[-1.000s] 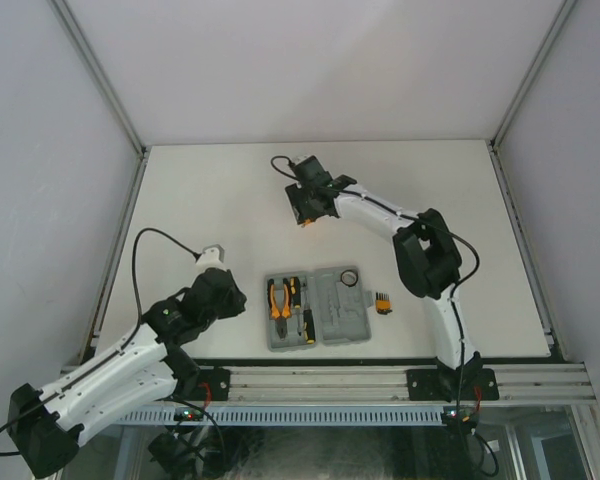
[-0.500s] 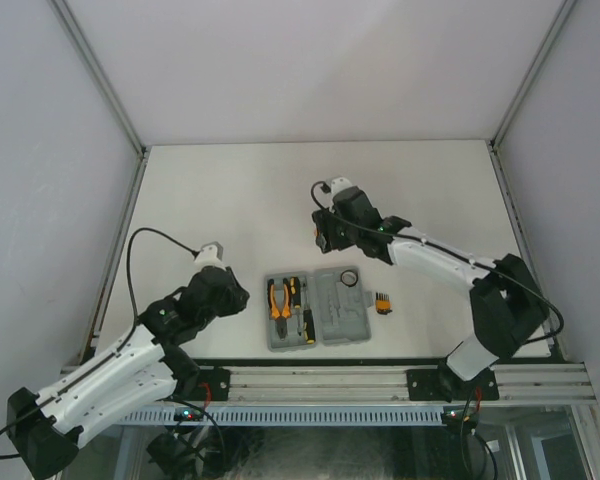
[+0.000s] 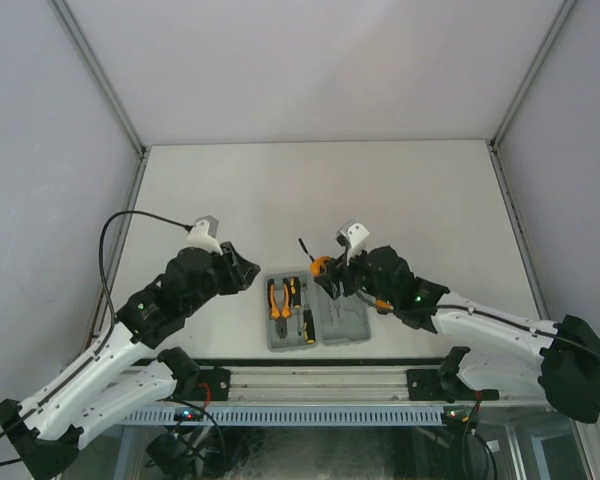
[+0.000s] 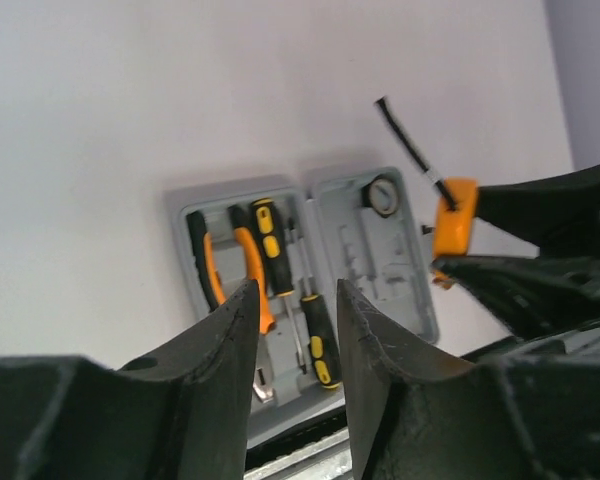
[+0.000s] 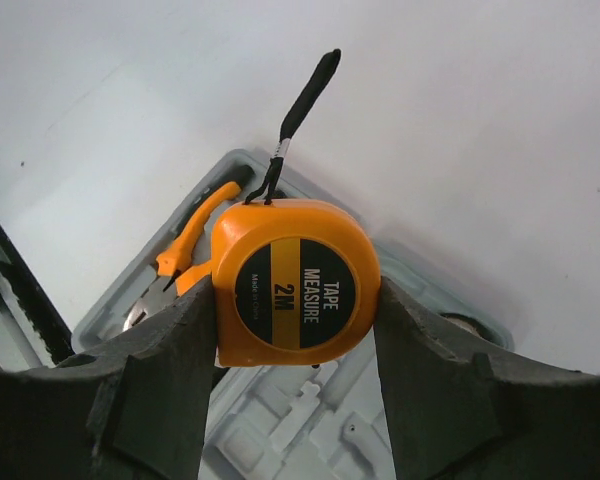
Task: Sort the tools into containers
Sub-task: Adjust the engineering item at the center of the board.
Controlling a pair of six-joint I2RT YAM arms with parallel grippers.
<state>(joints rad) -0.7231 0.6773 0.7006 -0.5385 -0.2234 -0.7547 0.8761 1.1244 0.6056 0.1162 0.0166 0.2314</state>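
Observation:
The grey tool case (image 3: 332, 330) lies open near the front edge. Its left half holds the orange-handled pliers (image 3: 278, 300) and two screwdrivers (image 3: 300, 305). My right gripper (image 3: 325, 270) is shut on the round orange tape measure (image 5: 298, 285) and holds it above the case's right half (image 5: 280, 420), strap pointing away. The dark ring (image 4: 382, 197) sits in that half's far corner. My left gripper (image 4: 295, 290) is open and empty, just left of the case and above it. A small orange piece, perhaps the bit set (image 3: 381, 303), peeks from under the right arm.
The metal rail (image 3: 320, 385) runs along the table's front edge right in front of the case. White walls and frame posts (image 3: 120, 190) bound the table on the left, right and far sides. Only the right gripper hangs over the case.
My right arm has swung from the far middle of the table back over the case, carrying the tape measure. My left arm is still at the case's left side.

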